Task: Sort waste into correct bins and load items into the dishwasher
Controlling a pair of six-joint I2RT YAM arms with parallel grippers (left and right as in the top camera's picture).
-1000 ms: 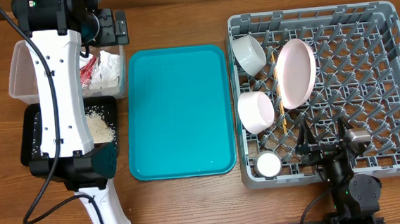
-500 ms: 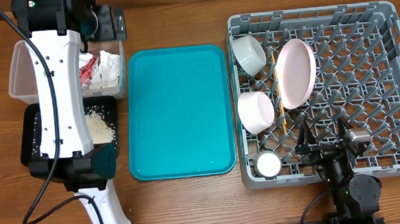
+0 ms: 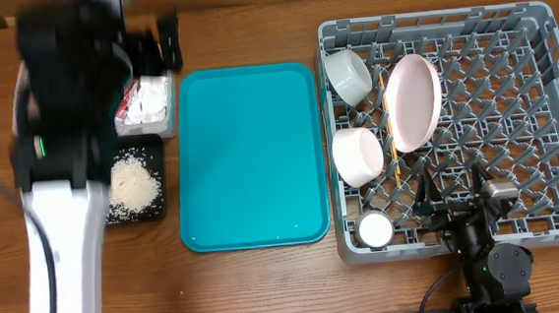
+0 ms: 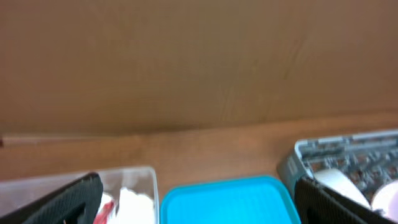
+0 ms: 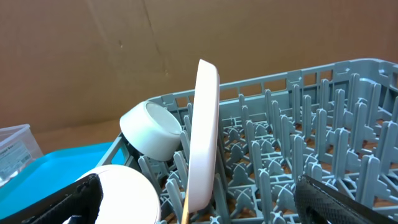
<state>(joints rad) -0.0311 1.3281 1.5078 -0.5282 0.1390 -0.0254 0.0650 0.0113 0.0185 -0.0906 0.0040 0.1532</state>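
Grey rack [image 3: 447, 15], table right: pink plate [image 3: 413, 101] on edge between pegs; far bowl [image 3: 348, 75] and near bowl [image 3: 358, 157] tipped left of it; cup [image 3: 374, 230] at the near-left corner. Clear tub [image 3: 170, 103] holds crumpled paper [image 3: 149, 99]. Black tray [image 3: 161, 202] holds rice [image 3: 131, 182].

Serving tray [image 3: 250, 159] lies between rice tray [image 3: 161, 210], left, and dish rack [image 3: 546, 19], right.

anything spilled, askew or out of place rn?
Nothing stands out. The rice sits inside the black tray, loose grains scattered but within its walls. Crumpled paper is in the clear tub. The pink plate stands on edge between the rack's pegs, bowls and cup beside it.
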